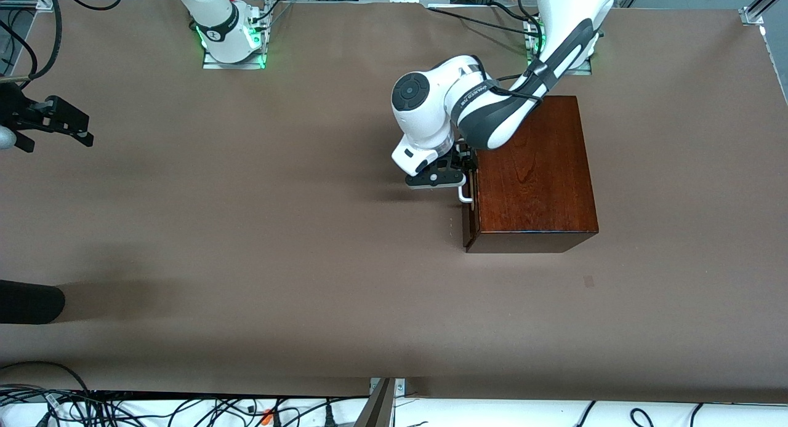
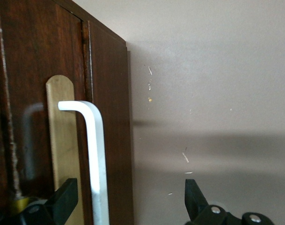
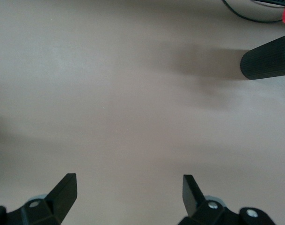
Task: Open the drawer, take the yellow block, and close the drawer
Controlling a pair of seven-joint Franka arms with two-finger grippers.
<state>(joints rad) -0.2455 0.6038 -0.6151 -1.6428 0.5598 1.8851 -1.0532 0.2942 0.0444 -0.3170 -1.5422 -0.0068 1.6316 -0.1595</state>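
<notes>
High front camera over whole table, left wrist close on drawer, shared, right wrist on bare tabletop.

Left arm: base at upper right of the front frame, arm runs down and toward frame centre, elbow bent, white wrist housing just above centre. Left gripper sits low, right of centre in the front frame, pointed nearly straight down beside the drawer front, by its white loop handle. Fingers spread wide; in the left wrist frame the two dark fingertips sit at the bottom edge, one on each side of the handle bar, neither visibly touching it.

Right arm: base at upper left of the front frame, waiting. Right gripper at the far left edge, raised over bare table. Fingers spread wide, nothing between them.
</notes>
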